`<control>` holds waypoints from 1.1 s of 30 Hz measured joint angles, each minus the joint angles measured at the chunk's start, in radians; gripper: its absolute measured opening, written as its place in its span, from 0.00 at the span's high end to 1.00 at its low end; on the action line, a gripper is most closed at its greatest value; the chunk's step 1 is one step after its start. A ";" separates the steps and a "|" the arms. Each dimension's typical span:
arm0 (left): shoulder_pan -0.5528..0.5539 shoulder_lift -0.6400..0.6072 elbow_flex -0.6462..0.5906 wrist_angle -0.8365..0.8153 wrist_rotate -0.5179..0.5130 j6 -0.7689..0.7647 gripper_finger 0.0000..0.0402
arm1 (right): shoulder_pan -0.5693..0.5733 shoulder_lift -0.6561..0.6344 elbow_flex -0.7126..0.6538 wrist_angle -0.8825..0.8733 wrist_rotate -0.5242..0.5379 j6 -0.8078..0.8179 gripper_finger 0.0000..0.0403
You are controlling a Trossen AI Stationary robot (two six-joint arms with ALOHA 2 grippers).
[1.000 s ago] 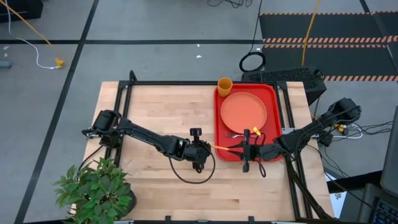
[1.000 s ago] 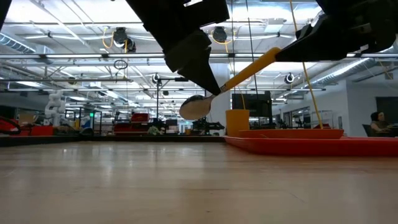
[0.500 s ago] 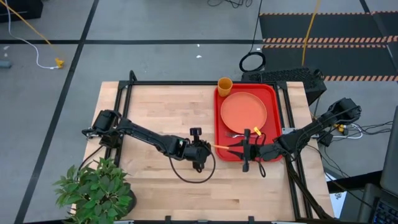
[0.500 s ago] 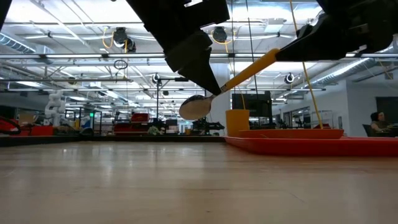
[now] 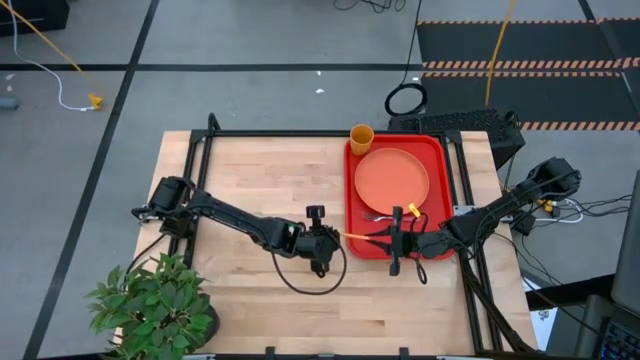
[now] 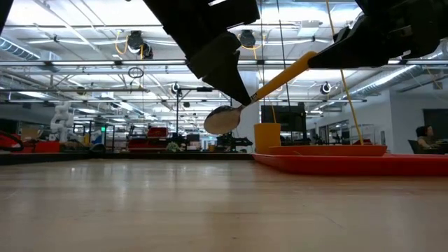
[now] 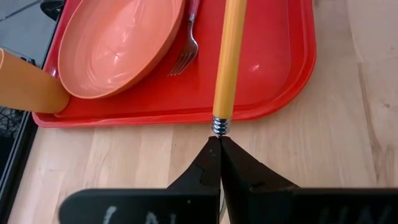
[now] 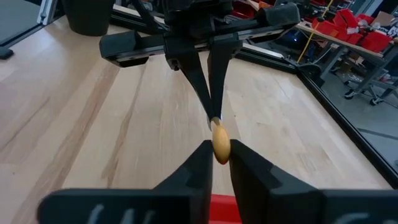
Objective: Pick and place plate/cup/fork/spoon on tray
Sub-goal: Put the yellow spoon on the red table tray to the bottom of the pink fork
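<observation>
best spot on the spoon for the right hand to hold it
The orange handle's far end: the spoon hangs tilted in the air, its neck pinched by the left hand. The right hand, coming from the tray side, already straddles that end.

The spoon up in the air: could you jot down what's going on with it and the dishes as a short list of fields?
spoon: orange-handled spoon held above the table, tilted, bowl end lower
left end effector: shut on the spoon's neck, next to the bowl
right end effector: closing on the handle's far end, over the tray's edge
tray: red tray on the table's right side
plate: on the tray
cup: upright in a tray corner
fork: on the tray beside the plate
</observation>
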 joint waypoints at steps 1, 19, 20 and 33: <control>0.000 0.000 0.000 0.000 0.001 0.000 1.00 | 0.000 0.000 0.000 0.000 0.000 0.000 0.92; 0.001 0.000 0.000 0.005 0.018 -0.006 1.00 | 0.000 0.000 0.000 0.048 0.002 0.000 0.80; 0.002 0.000 0.000 0.005 0.018 -0.007 1.00 | 0.000 0.000 0.000 0.048 0.002 0.000 0.80; 0.001 0.000 0.000 0.010 0.018 -0.012 1.00 | 0.000 -0.001 0.000 0.036 0.001 0.012 0.97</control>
